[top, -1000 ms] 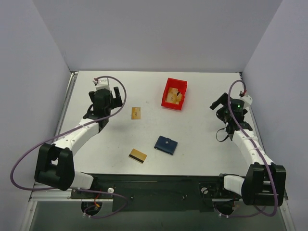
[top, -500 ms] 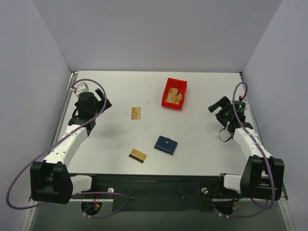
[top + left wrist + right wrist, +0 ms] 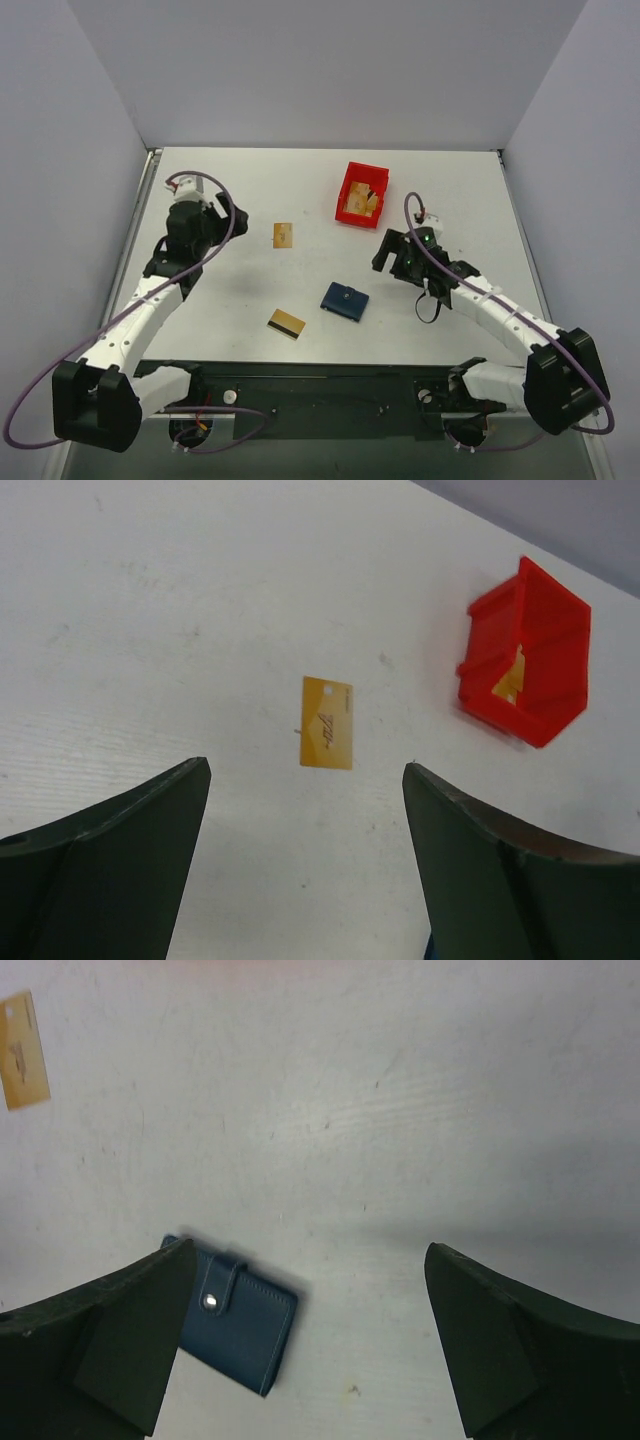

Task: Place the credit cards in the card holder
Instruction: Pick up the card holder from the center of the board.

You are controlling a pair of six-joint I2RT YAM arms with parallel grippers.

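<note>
The navy card holder (image 3: 345,300) lies shut on the table, snap button up; the right wrist view shows it (image 3: 240,1322) partly behind a fingertip of my right gripper. One tan-gold card (image 3: 284,235) lies flat to its upper left, also seen in the left wrist view (image 3: 327,736) and the right wrist view (image 3: 24,1049). A second card with a dark stripe (image 3: 287,324) lies left of the holder. My left gripper (image 3: 207,222) is open and empty, left of the plain card. My right gripper (image 3: 392,255) is open and empty, above the table right of the holder.
A red plastic bin (image 3: 362,195) stands at the back centre with tan items inside; the left wrist view shows it too (image 3: 527,652). Grey walls close in the table on the left, back and right.
My right gripper has swung far left from the right edge to beside the card holder. My left gripper moved out to the left edge, then back a little right.
</note>
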